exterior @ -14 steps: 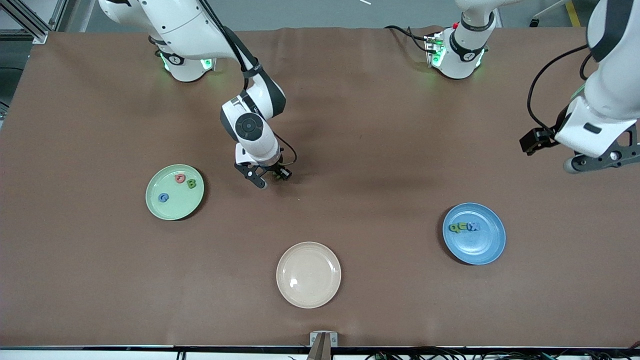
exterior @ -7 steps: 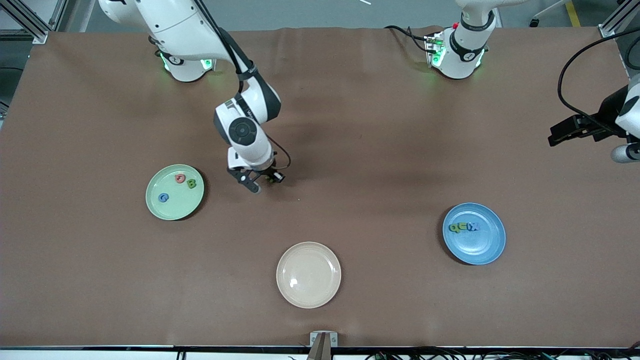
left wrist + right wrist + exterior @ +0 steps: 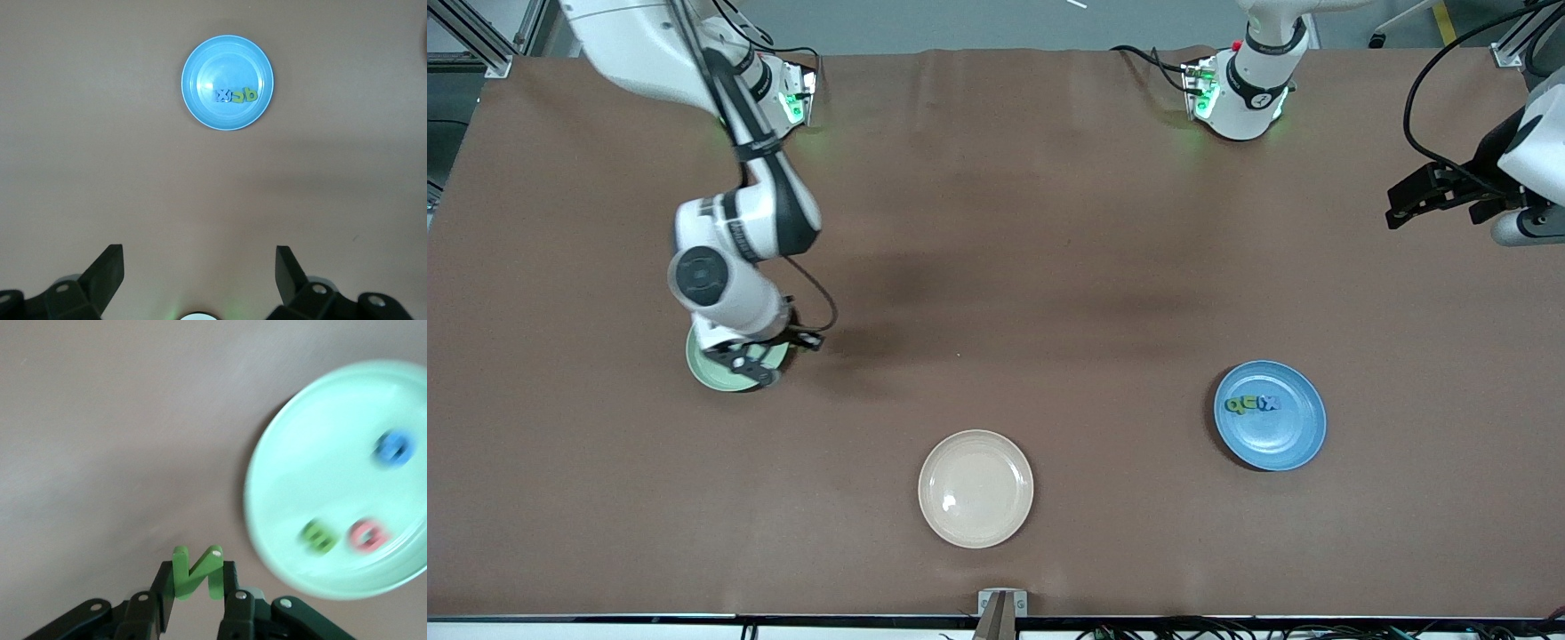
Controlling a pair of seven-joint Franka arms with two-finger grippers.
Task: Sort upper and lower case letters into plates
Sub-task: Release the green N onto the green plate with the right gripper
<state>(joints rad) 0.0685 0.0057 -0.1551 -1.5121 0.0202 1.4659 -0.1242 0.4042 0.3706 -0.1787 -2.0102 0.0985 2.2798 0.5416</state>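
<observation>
Right hand (image 3: 754, 363): up in the air over the mint green plate (image 3: 710, 376), at the edge facing the table's middle. Its fingers are pinched on a green letter N (image 3: 196, 571), which stands upright between the pads (image 3: 230, 583) in the right wrist view. In the front view the hand and wrist cover most of this plate.

Contents of the mint green plate, from the right wrist view: a blue letter (image 3: 393, 448), a green letter (image 3: 318, 536) and a pinkish-red letter (image 3: 368, 535), all lying flat and apart from one another. Blur prevents reading their shapes.

Left hand (image 3: 198, 280): raised at the left arm's end of the table, waiting. Its fingers are spread wide with nothing between them. In the front view it sits at the frame's edge (image 3: 1519, 229).

Blue plate (image 3: 1270, 415): on the table toward the left arm's end, nearer the front camera than the left hand's spot. It holds a short row of small letters (image 3: 1251, 404), green and blue, touching or nearly so, in the half of the plate toward the robots' bases. In the left wrist view the row reads as a blue x (image 3: 223, 96) next to green letters (image 3: 244, 95).

Cream-beige plate (image 3: 975, 488): on the table between the two other plates and nearer the front camera than both.
</observation>
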